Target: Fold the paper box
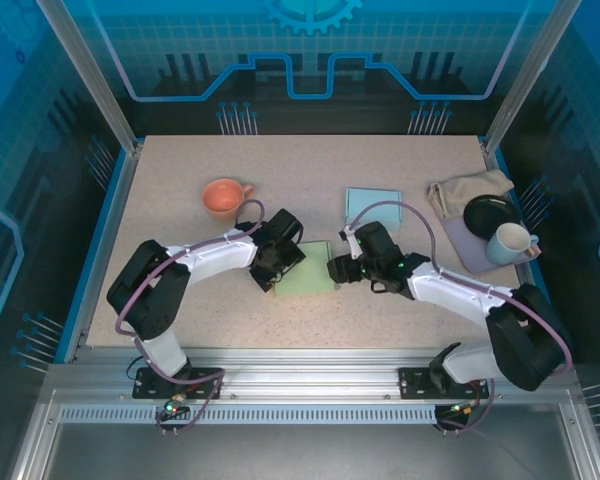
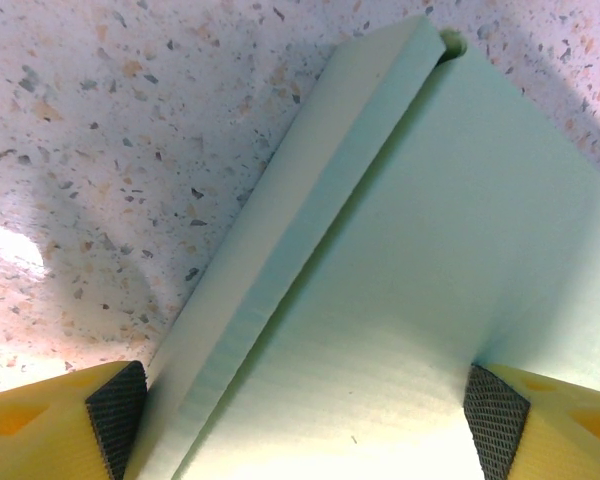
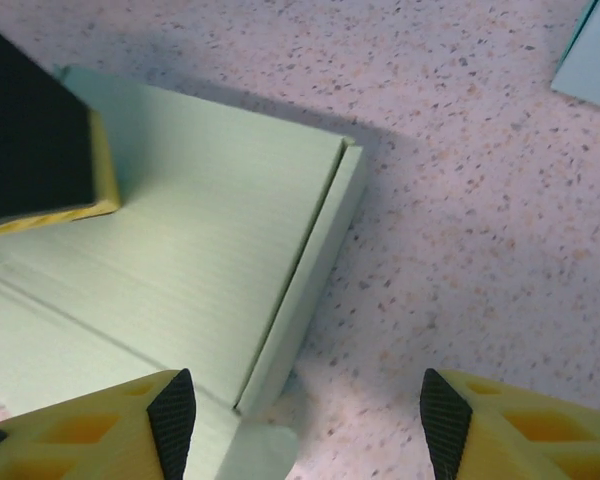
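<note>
The paper box (image 1: 305,272) is a pale green shallow box with its lid down in the middle of the table. One side flap (image 2: 280,250) is folded partly up along its crease. My left gripper (image 1: 276,262) is at the box's left edge, open (image 2: 305,425), with its pads wide apart above the box. My right gripper (image 1: 340,268) is at the box's right edge, also open (image 3: 308,420). Its left fingertip (image 3: 170,420) is over the paper box (image 3: 200,250) and its right one is over bare table. A narrow side flap (image 3: 310,290) runs between them. The left gripper's finger (image 3: 35,130) rests at the box's left edge.
A light blue box (image 1: 372,205) lies just behind the green one. An orange cup (image 1: 225,197) stands at the back left. At the right are a beige cloth (image 1: 470,188), a black dish (image 1: 492,212) and a pale mug (image 1: 510,242) on a grey mat (image 1: 465,245).
</note>
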You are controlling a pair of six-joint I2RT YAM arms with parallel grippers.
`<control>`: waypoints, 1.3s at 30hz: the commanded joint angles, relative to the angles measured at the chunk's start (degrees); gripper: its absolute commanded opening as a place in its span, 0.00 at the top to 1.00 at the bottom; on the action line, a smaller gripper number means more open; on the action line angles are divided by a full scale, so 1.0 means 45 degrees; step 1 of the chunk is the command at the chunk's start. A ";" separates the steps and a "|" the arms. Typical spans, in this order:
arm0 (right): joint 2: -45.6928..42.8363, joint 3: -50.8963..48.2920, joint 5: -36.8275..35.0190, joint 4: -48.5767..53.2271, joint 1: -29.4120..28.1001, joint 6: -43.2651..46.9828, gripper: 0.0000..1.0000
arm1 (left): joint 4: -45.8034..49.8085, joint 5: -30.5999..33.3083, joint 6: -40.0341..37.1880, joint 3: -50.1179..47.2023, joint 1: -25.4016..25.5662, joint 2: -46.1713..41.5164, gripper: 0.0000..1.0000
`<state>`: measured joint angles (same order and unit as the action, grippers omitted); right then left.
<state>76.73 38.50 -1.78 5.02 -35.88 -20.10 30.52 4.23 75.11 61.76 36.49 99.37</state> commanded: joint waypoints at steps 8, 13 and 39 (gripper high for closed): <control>-0.0285 -0.1809 0.0674 -0.1964 -0.1079 -0.2426 0.41 | 0.1142 0.0529 0.0489 -0.0233 0.0008 0.0613 0.15; 0.0300 -0.1800 0.1249 -0.2746 -0.1293 -0.2910 0.45 | 0.1188 0.0589 0.0571 -0.0229 -0.0001 0.0628 0.16; 0.0796 -0.1876 0.1004 -0.3037 -0.1538 -0.2917 0.58 | 0.1379 0.0702 0.0537 0.0007 0.0055 0.0780 0.16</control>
<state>80.12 30.50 3.29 -6.74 -41.65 -33.65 31.24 4.91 76.58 62.50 36.71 99.79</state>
